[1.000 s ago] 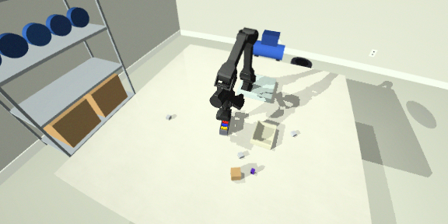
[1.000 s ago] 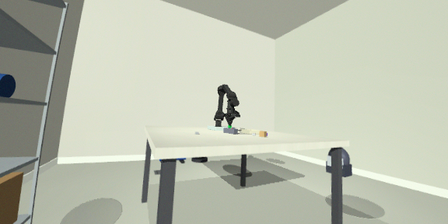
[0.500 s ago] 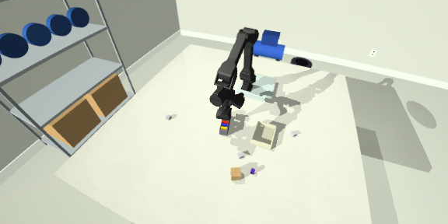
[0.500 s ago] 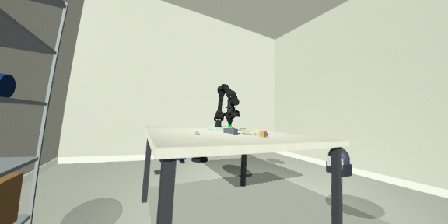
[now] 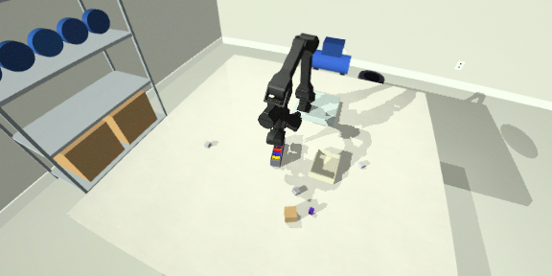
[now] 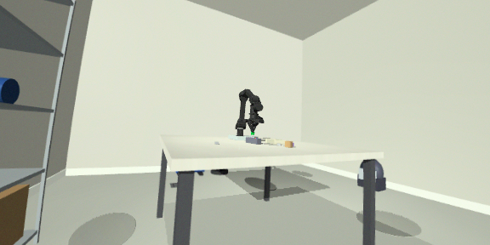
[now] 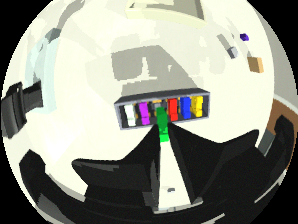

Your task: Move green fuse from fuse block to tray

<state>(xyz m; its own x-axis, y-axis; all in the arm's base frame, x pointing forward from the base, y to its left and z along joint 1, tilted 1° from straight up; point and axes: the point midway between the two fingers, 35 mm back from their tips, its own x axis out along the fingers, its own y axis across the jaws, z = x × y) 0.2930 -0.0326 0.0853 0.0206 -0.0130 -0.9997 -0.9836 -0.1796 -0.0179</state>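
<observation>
Green fuse pinched above the block, mid-bench.

You are seeing the gripper [image 7: 161, 137] pinching the green fuse [image 7: 162, 120], which is hanging over the fuse block [image 7: 162, 110] near the middle of the pale bench [image 6: 272, 153]. The cream tray [image 5: 327, 165] is sitting just beside the block, toward the bench's right edge. A tan cube [image 5: 290, 214] is lying toward the near edge. A grey shelf rack [image 5: 72, 76] is standing off the bench's left edge, against bare walls.

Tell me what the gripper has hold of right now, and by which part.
The gripper is shut on the green fuse, pinching its upper end between the fingertips. The fuse's lower end hangs just over the fuse block; whether it has fully left its slot cannot be told.
</observation>
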